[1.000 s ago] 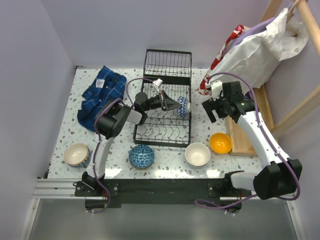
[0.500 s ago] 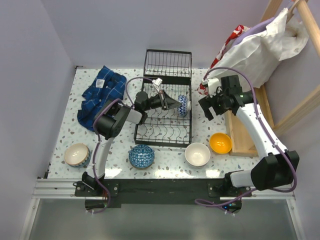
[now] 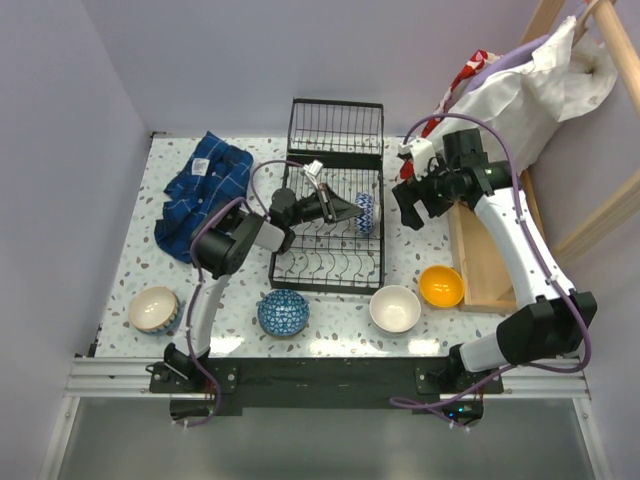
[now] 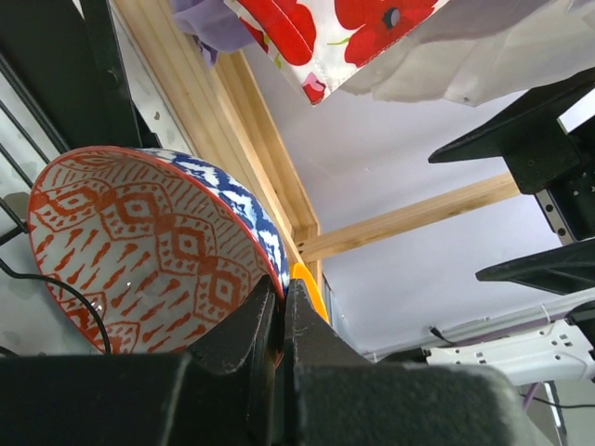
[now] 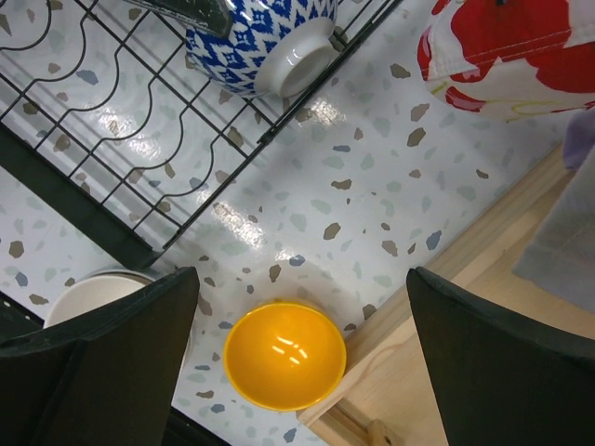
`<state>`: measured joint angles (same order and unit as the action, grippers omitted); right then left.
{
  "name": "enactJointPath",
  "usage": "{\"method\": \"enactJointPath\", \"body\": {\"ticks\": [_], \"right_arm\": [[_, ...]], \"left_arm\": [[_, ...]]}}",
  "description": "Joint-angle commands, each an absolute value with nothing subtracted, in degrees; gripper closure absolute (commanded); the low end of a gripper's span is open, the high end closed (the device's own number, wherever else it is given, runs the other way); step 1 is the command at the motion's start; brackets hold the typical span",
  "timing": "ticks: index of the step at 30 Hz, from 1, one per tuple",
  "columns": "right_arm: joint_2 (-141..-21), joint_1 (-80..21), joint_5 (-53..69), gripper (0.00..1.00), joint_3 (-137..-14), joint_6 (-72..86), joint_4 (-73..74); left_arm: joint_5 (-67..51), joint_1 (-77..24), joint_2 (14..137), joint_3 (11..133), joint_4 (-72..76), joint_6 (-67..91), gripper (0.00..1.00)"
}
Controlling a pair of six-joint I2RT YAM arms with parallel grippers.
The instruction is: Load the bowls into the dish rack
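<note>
Centrally in the top view, the left gripper (image 3: 340, 208) pinches the rim of a blue-and-red patterned bowl (image 3: 366, 211), tipped on edge at the dish rack's (image 3: 325, 265) right side. Just right, the right gripper (image 3: 410, 205) hangs spread wide above the table (image 3: 420, 250).

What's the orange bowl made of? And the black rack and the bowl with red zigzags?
The orange bowl looks like glazed ceramic, maybe glossy plastic: smooth with bright light spots. The dish rack looks like thin metal wire coated black, bent into curves. The patterned bowl looks like glazed ceramic: painted pattern, plain white foot.
</note>
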<state>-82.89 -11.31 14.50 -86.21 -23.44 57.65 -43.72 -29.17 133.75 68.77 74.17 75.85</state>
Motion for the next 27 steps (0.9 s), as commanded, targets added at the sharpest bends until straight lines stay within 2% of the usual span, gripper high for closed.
{"method": "enactJointPath", "body": {"ticks": [1, 3, 8, 15, 22, 26, 27], "right_arm": [[-83.5, -12.2, 14.5, 0.01, -89.3, -24.4, 59.9], [-83.4, -12.7, 13.9, 0.01, -89.2, -24.5, 59.7], [-83.0, -13.1, 13.7, 0.01, -88.3, -24.5, 58.9], [-81.1, -13.2, 13.8, 0.01, -86.2, -24.1, 56.8], [-79.1, -13.3, 14.4, 0.01, -83.5, -23.5, 55.6], [-77.9, -13.2, 14.6, 0.01, -81.9, -22.9, 54.5], [-77.5, -13.1, 14.6, 0.01, -81.6, -22.6, 54.3]], "left_arm": [[-38.1, -30.1, 134.5, 64.1, 76.0, 72.0, 1.0], [-37.4, -30.2, 133.3, 63.1, 73.9, 70.7, 0.99], [-36.9, -30.2, 129.3, 62.7, 68.6, 66.0, 0.85], [-35.7, -30.2, 124.3, 63.4, 58.4, 59.7, 0.6], [-33.4, -30.2, 119.0, 61.5, 53.8, 55.2, 0.52], [-29.9, -30.1, 116.4, 61.6, 47.9, 52.0, 0.4], [-29.7, -30.1, 116.1, 61.8, 47.5, 50.7, 0.39]]}}
